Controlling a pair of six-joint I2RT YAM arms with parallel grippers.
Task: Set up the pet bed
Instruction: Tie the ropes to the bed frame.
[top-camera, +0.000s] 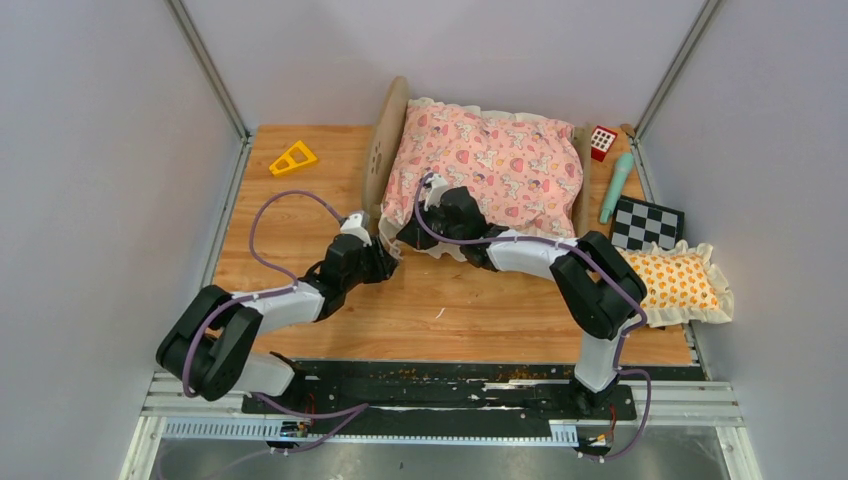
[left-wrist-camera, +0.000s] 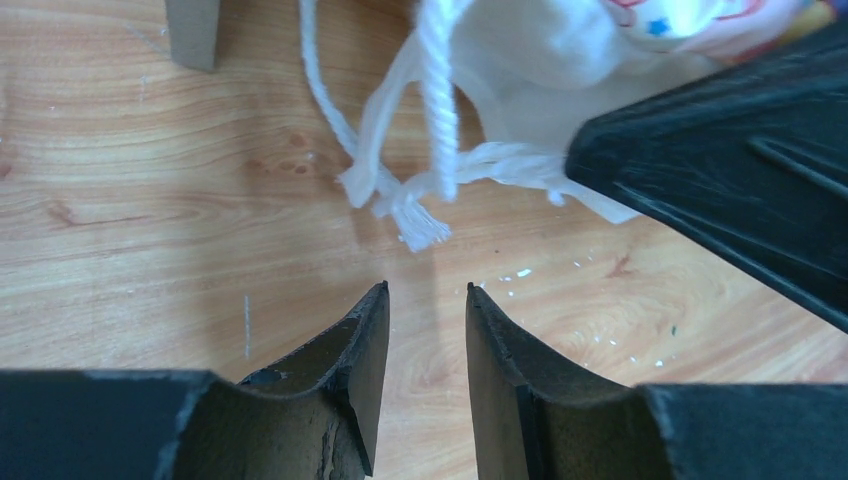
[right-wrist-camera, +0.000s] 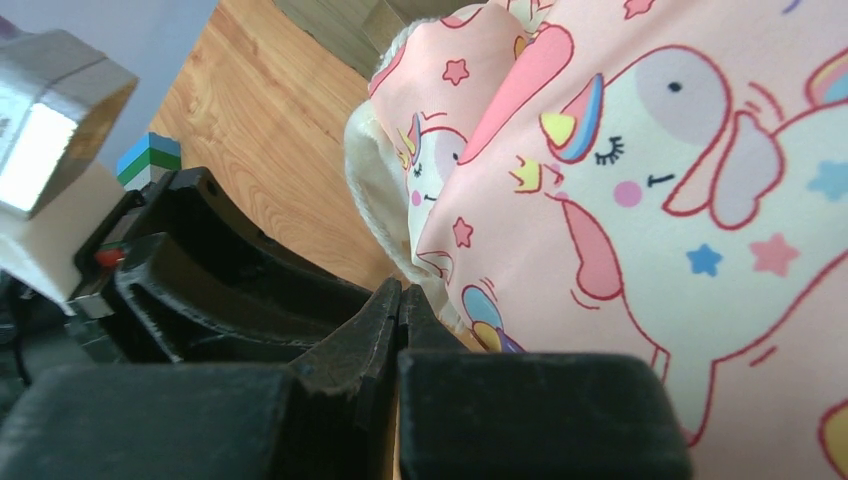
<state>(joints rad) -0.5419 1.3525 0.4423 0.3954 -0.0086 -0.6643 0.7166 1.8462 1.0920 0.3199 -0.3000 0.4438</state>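
The pet bed (top-camera: 480, 170) stands at the far middle of the desk (top-camera: 300, 220). Its wooden frame is filled by the pink unicorn quilt (top-camera: 500, 160), which hides everything beneath it and leaves the headboard (top-camera: 386, 145) and footboard in view. At the quilt's near left corner the right fingers (right-wrist-camera: 398, 300) are pressed together against the fabric, though whether they pinch it is unclear. The left fingers (top-camera: 387, 260) stand partly apart and empty beside the dangling white cords (left-wrist-camera: 430, 120).

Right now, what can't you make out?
- Top view: the quilt hides whatever lies under it.
- Right wrist: shut right fingers at the quilt's edge; fabric between them? Unclear.
- Left wrist: top edge cuts off the quilt.
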